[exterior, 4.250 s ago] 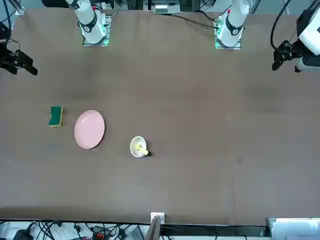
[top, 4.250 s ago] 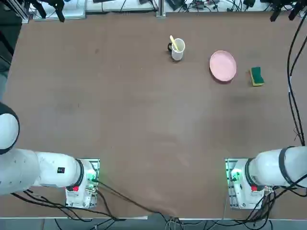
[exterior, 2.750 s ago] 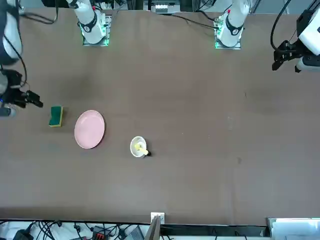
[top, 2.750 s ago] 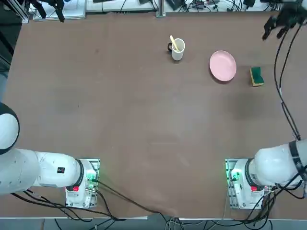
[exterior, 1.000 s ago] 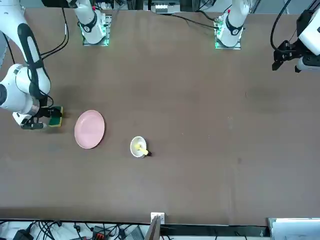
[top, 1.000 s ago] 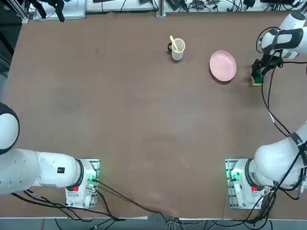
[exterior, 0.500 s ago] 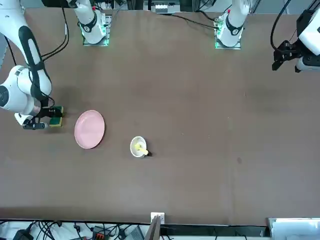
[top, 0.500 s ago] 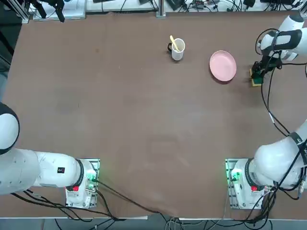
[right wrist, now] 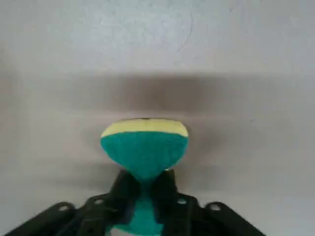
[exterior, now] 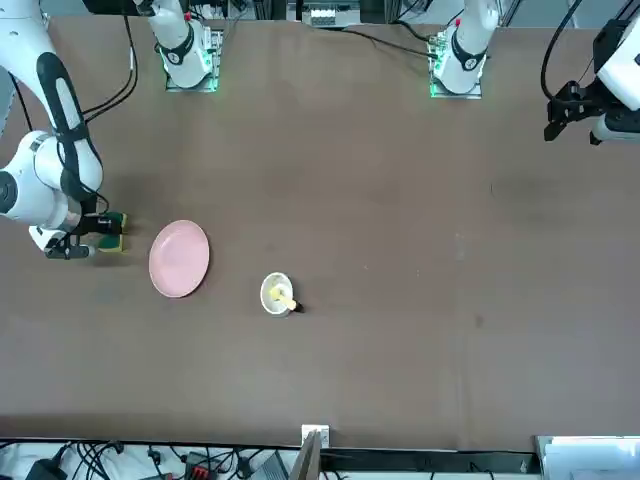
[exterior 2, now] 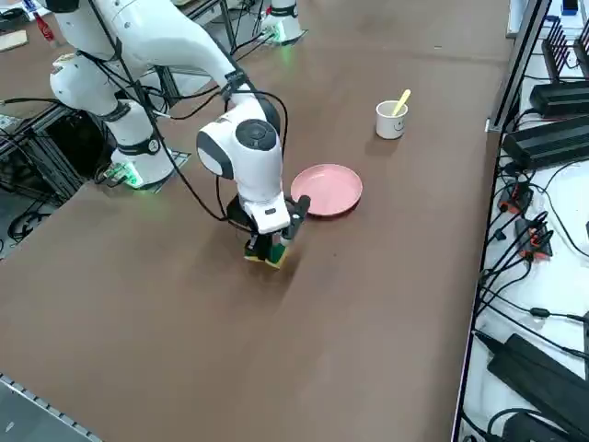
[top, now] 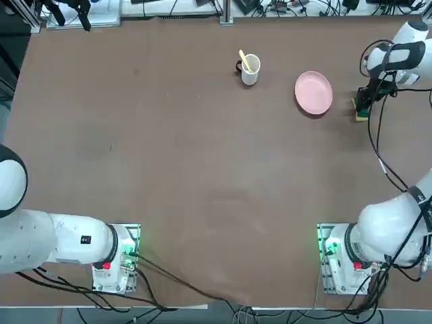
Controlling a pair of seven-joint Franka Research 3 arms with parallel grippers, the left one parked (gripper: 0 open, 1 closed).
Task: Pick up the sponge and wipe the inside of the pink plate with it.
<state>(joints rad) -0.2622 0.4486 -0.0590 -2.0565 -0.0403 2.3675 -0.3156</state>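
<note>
**Sponge pinched at the surface, lift still to come**

The right tool [right wrist: 143, 196] is seen clamped on the sponge [right wrist: 143, 147], whose foam is squeezed to a narrow waist between the fingers; a second ago the fingers stood spread around it. In the top view the sponge [top: 362, 112] lies at the right edge of the frame, still down on the brown surface [top: 202, 155]. The pink plate [top: 313, 92] sits just to its left, untouched. A grasp is judged secured, so lifting and carrying over the plate follow.

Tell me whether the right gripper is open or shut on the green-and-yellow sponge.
Shut on it. In the wrist view the right gripper pinches the green-topped, yellow-backed sponge so hard its middle narrows between the black fingers; it sits beside the pink plate.
</note>
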